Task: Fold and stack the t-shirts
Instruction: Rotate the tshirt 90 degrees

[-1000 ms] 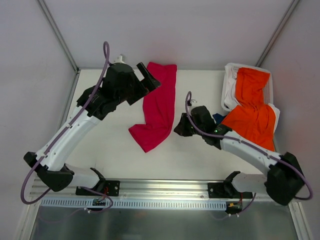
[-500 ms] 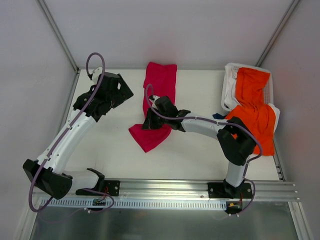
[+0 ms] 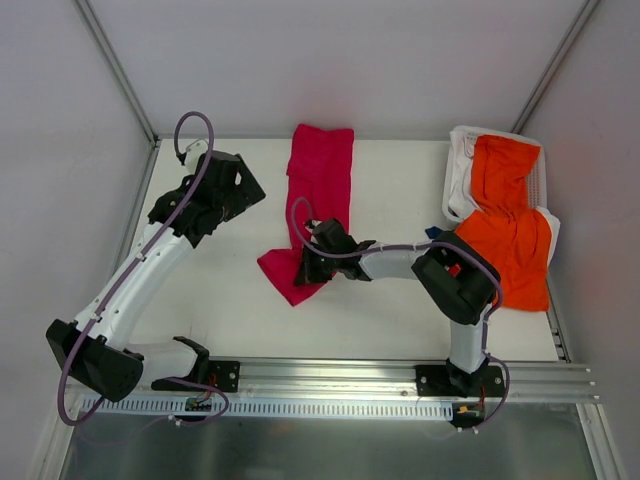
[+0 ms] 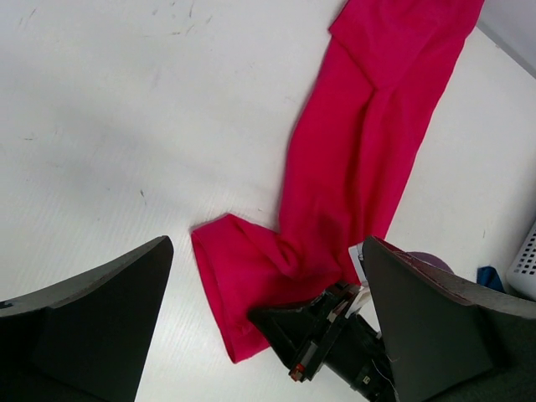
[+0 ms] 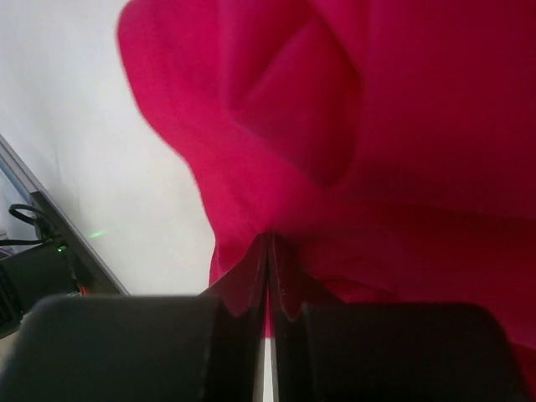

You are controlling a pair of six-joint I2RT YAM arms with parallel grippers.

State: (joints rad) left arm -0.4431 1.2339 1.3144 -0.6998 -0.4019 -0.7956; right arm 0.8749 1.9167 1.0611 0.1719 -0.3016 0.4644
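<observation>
The crimson t-shirt lies as a long narrow strip on the table, its near end bent to the left. It also shows in the left wrist view and fills the right wrist view. My right gripper is low on the shirt's near end, jaws pressed together on a fold of the cloth; it also shows in the left wrist view. My left gripper hangs open and empty above the table, left of the shirt. The orange t-shirt drapes out of the basket at the right.
A white basket stands at the back right with white cloth in it; its corner shows in the left wrist view. A small blue item lies beside it. Grey walls and frame posts enclose the table.
My right gripper swung left from mid-table onto the crimson shirt's near end and shut there. My left gripper, open and empty, drew back to the left.
</observation>
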